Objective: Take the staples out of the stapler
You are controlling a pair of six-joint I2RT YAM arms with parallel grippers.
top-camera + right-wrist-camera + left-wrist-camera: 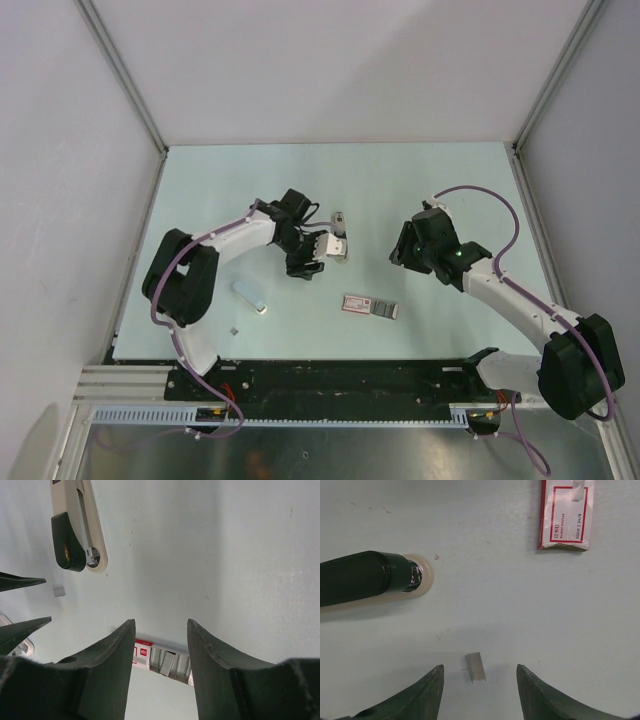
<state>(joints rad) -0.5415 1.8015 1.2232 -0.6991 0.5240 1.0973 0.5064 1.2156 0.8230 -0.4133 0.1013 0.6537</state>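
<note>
One short block of staples (475, 667) lies flat on the worktop (400, 190), just off the nose of the stapler (365, 577) and touching nothing. It is already out of the magazine, so that part of the unloading looks done. A pale silvery-blue bar (250, 294) with a whitish end lies well apart, nearer the left arm's base, with a tiny silvery bit (233, 330) beyond it. The bar seems to be a second stapler put aside where it will not get in the way.

The stapler rests on its pale base, its black top pointing towards the block, and no tool touches it. The red-and-white staple box (566, 515) sits off to the side, its tray partly slid out in the right wrist view.

The left tool (480, 674) hangs low over the block, its fingers (422, 695) standing moderately wide on either side. There is a clear gap each way, so it holds nothing. The right tool (161, 625) hovers farther back, not as wide, with only bare worktop and the box beneath it. It probably waits there to steady the stapler if needed.
</note>
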